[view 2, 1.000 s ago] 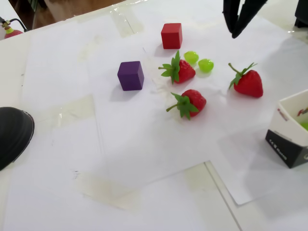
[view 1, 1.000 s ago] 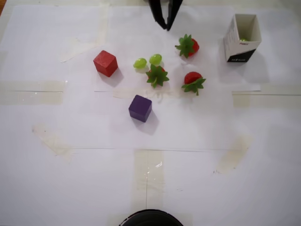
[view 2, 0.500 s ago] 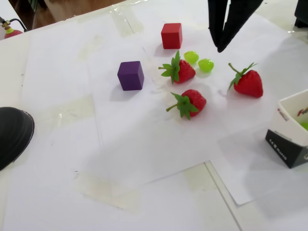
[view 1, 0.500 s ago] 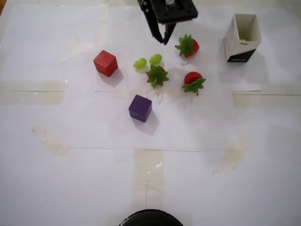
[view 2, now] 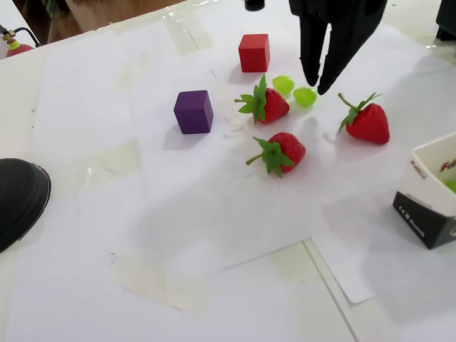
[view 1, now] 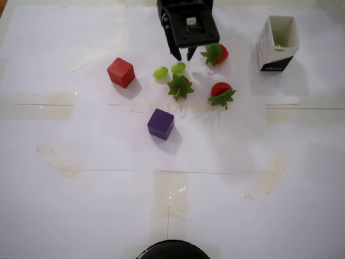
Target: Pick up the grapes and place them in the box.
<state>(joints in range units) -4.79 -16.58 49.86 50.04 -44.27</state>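
Tabletop, overhead view, L to R: a red cube (view 1: 121,72) sits far left on the white paper sheet (view 1: 81,140), a purple cube (view 1: 160,123) lower down twd centre. Next come the grapes (view 1: 169,70), two glossy green balls side by side, still on the paper, just above a leafy strawberry (view 1: 179,87) that is touching or nearly touching them. Directly above the right-hand grape hangs the black gripper (view 1: 182,55), fingers a narrow gap apart, holding nothing.

Vs. a second ago, the gripper has dropped from the top edge of frame to just short of the grapes; in the fixed view its tips (view 2: 318,85) now hang right above the nearer grape (view 2: 305,96), w/ the other grape (view 2: 283,85) just left of it. Nothing else on the table has shifted.

Further R: a second strawberry (view 1: 215,53) just beside the gripper body, a third (view 1: 221,93) below it, then the box (view 1: 277,46) well apart at the far right, standing open-topped w/ a speck of green inside, poss. a grape already delivered, too small to be sure.

Reading: approach is still under way, grasp not yet begun. The narrow finger gap looks barely enough for one grape, and the neighbouring grape and strawberry leaves crowd the pick, so a nudge could send either ball rolling.
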